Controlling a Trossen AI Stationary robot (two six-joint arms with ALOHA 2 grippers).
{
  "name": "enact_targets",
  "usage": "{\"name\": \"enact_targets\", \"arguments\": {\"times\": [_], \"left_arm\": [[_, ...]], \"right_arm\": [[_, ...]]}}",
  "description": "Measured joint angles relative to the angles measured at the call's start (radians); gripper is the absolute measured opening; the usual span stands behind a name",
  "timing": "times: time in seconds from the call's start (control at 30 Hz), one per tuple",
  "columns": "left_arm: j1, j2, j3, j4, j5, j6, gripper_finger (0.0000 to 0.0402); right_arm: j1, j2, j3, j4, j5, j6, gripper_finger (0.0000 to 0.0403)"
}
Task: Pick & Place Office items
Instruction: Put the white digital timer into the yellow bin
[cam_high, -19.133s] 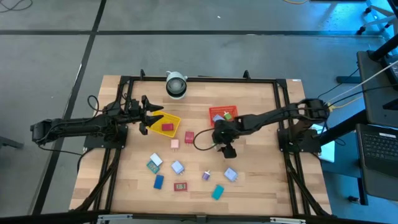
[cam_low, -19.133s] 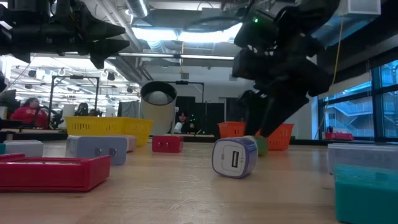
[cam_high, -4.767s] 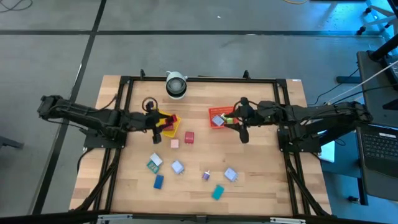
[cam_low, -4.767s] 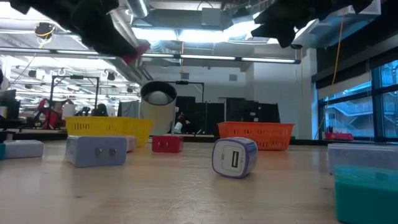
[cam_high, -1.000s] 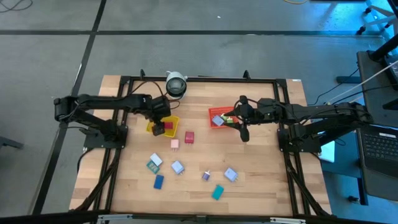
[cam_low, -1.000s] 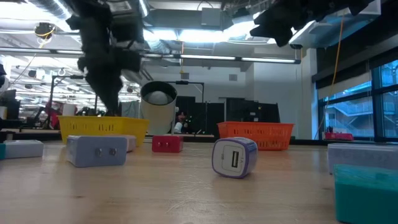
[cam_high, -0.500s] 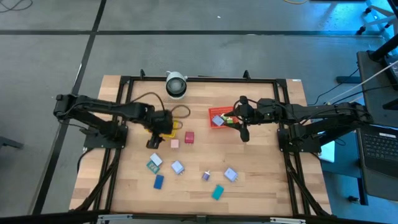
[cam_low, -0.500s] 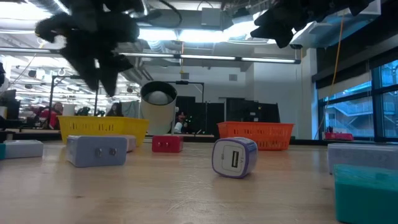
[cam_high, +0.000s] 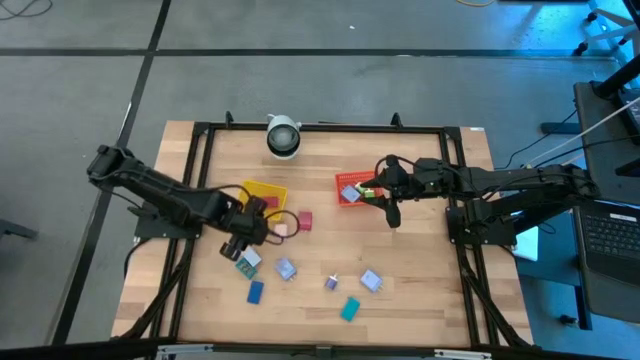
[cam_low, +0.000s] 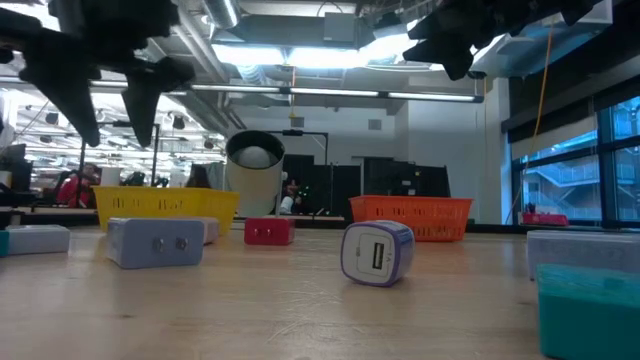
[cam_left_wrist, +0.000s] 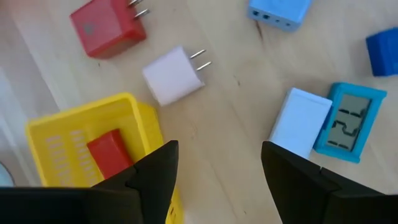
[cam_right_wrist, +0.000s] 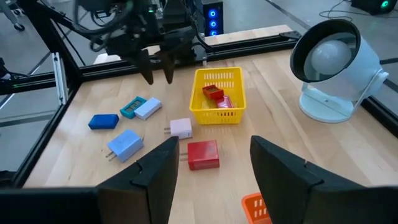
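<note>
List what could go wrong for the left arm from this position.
The left gripper, fingers open and empty, hangs above a tight pair: the whitish block touching the teal block with a display. Closing there could catch both or nudge one aside. The pink plug block lies close to the shallow yellow tray, so a low sweep might knock either.

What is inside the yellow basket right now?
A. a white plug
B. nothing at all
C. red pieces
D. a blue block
C: the left wrist view shows a red piece lying in the yellow basket, while the white plug sits on the wood outside it.
</note>
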Motion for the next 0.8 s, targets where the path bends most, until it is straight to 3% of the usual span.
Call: {"name": "enact_targets", "arguments": {"times": [0.13, 0.5, 0.8], "left_arm": [[-0.038, 0.024, 0.000, -0.001, -0.019, 0.027, 0.0232], [-0.110, 0.227, 0.000, -0.001, 0.041, 0.032, 0.0232], [-0.130, 0.313, 0.000, 0.005, 0.080, 0.048, 0.0227]], "right_arm": [[0.000, 0.000, 0.000, 0.004, 0.000, 0.002, 0.0198], [0.002, 0.000, 0.000, 0.004, 0.000, 0.051, 0.0198], [0.037, 0.000, 0.000, 0.005, 0.000, 0.051, 0.0198]]}}
